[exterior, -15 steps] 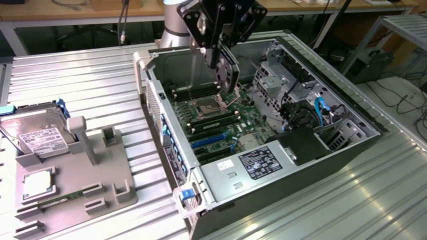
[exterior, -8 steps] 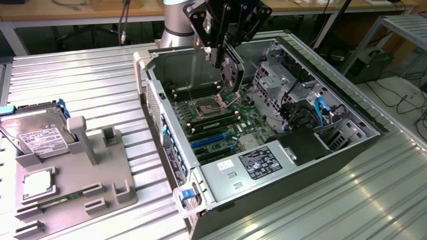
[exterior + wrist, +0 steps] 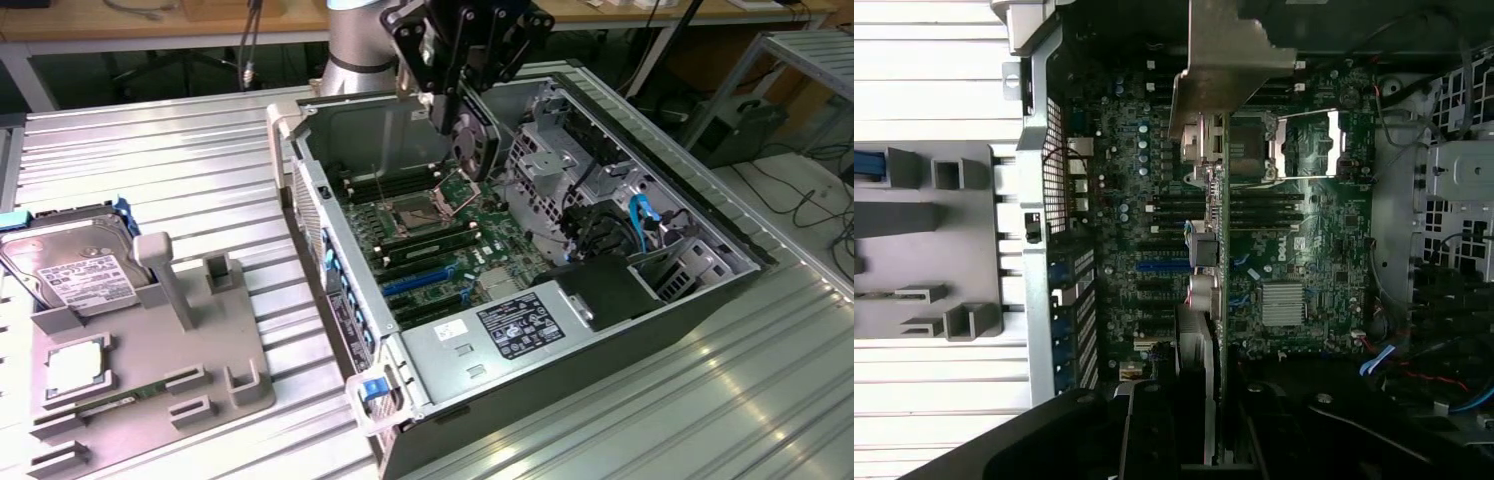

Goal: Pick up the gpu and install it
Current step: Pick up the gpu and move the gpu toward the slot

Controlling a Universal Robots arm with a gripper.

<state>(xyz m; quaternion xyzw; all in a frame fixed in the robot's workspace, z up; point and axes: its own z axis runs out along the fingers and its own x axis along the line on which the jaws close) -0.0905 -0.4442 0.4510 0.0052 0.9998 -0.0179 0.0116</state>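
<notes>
Gpu [image 3: 471, 150], upper edge inside end effector [image 3: 451, 106]

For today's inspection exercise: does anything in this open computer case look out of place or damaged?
Nothing looks damaged. The gpu is unseated: the claw holds it on edge above the motherboard.

Arm [image 3: 358, 45] overhead, hand [image 3: 454, 108] downward in tight grip.

The gpu [image 3: 470, 148] edge-on above the motherboard [image 3: 461, 240] inside the case [image 3: 654, 330], parts tray [image 3: 200, 340] at the exterior view's left
</notes>
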